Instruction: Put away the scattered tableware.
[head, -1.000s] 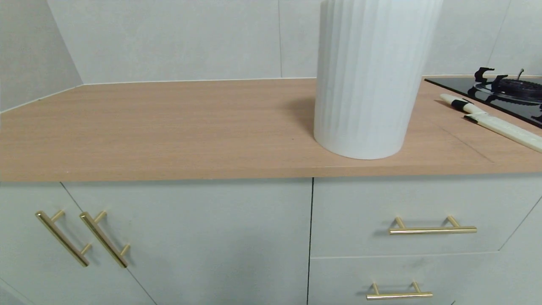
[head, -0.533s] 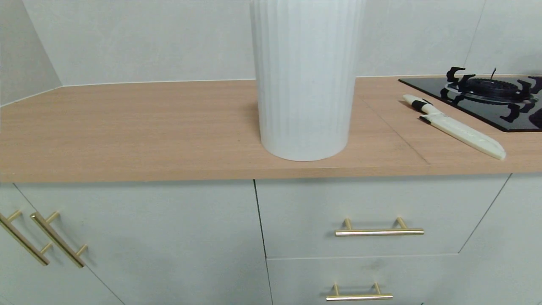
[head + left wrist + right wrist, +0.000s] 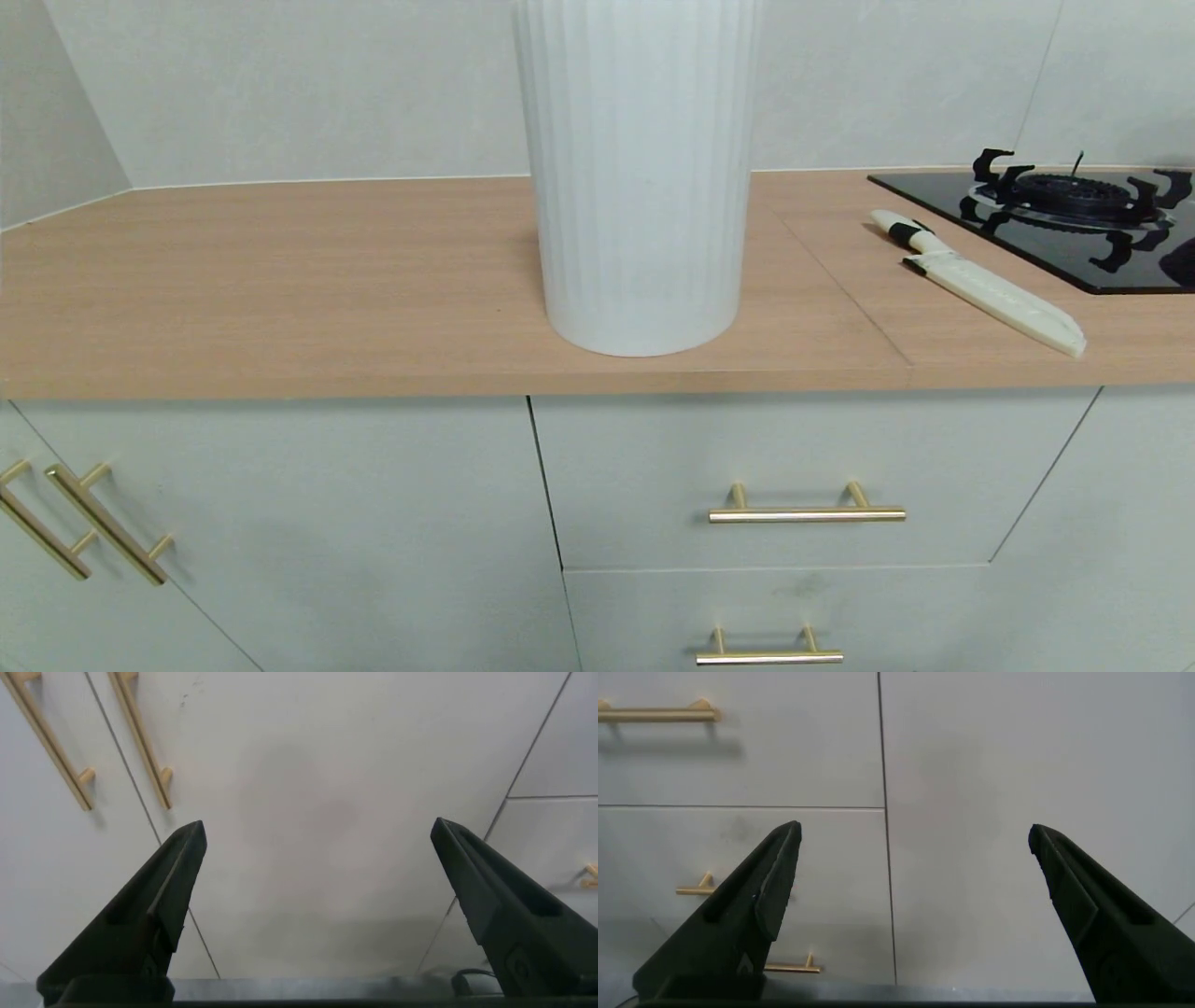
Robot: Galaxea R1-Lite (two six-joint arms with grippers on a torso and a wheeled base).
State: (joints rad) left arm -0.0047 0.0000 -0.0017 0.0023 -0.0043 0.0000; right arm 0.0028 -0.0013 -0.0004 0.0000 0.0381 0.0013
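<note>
A cream knife (image 3: 978, 283) with a black band on its handle lies flat on the wooden counter (image 3: 280, 280), to the right, beside the hob. A tall white ribbed container (image 3: 639, 173) stands near the counter's front edge at the middle. My left gripper (image 3: 318, 840) is open, down in front of the pale cabinet doors with nothing between its fingers. My right gripper (image 3: 915, 840) is open too, facing the drawer fronts, and holds nothing.
A black glass hob (image 3: 1064, 219) with a burner grate sits at the counter's far right. Below the counter are pale doors with gold bar handles (image 3: 103, 537) at the left and two drawers with gold handles (image 3: 805, 512) under the container.
The head camera has swung to the right: the container, knife and hob have shifted left in the picture, and more of the hob shows. Nothing on the counter has moved.
</note>
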